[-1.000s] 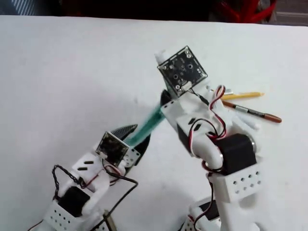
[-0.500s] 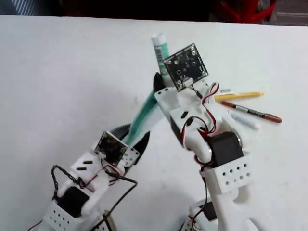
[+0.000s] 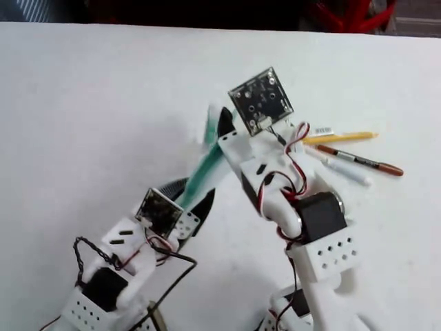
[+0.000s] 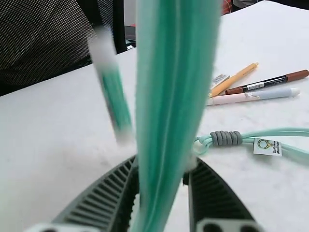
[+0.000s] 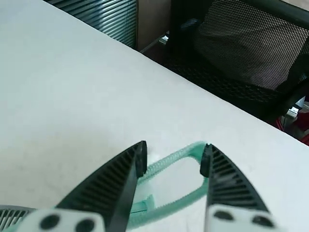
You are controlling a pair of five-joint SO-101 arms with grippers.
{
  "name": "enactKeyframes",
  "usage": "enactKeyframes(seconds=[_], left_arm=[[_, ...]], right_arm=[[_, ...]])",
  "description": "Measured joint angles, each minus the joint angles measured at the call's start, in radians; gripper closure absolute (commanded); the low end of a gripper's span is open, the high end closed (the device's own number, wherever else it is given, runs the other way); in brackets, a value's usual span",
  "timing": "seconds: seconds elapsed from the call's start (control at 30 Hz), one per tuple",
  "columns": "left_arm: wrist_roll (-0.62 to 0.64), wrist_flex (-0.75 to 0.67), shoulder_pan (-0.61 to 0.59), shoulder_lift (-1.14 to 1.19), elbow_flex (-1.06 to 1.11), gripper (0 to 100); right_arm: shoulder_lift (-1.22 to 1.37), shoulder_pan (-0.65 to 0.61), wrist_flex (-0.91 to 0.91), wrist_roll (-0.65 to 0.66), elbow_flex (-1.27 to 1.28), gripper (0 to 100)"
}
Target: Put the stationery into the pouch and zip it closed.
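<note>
My left gripper [image 4: 161,181] is shut on the teal pouch [image 4: 176,92] and holds it upright off the table. The pouch [image 3: 203,172] stretches from this gripper up toward the right arm. A teal and white pen [image 4: 113,99] shows blurred beside the pouch, and lies at its upper end in the high view [image 3: 209,125]. My right gripper [image 5: 173,158] stands open just above the pouch's teal rim [image 5: 176,155], with nothing held between its fingers. A yellow pen [image 3: 342,137], a brown pen [image 3: 363,163] and a pale pen [image 3: 342,169] lie on the table to the right.
The pouch's teal cord with a grey knot [image 4: 225,137] and a small tag [image 4: 267,146] lies on the white table [image 3: 103,103]. A mesh chair [image 5: 241,43] stands beyond the table's far edge.
Half a second ago the teal pen stood up out of the right gripper; now it is lower and blurred beside the pouch. The right arm has drawn back slightly. The left arm kept still.
</note>
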Motion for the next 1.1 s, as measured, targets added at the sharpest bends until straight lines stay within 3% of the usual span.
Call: enactKeyframes(seconds=[0.2,0.4,0.57,0.8,1.1], left_arm=[[0.000,0.000,0.000,0.000,0.000,85],[0.000,0.000,-0.009,0.000,0.000,85],[0.000,-0.015,-0.064,0.002,0.000,98],[0.003,-0.052,-0.078,0.002,0.000,98],[0.002,-0.035,-0.077,0.002,-0.025,98]], right_arm=[[-0.140,0.043,0.031,0.000,0.017,81.4],[-0.204,0.187,0.112,0.002,-0.009,81.4],[-0.207,0.308,0.127,-0.061,-0.011,81.5],[-0.204,0.344,0.127,-0.114,-0.034,81.5],[0.150,0.454,0.081,-0.334,-0.015,81.5]])
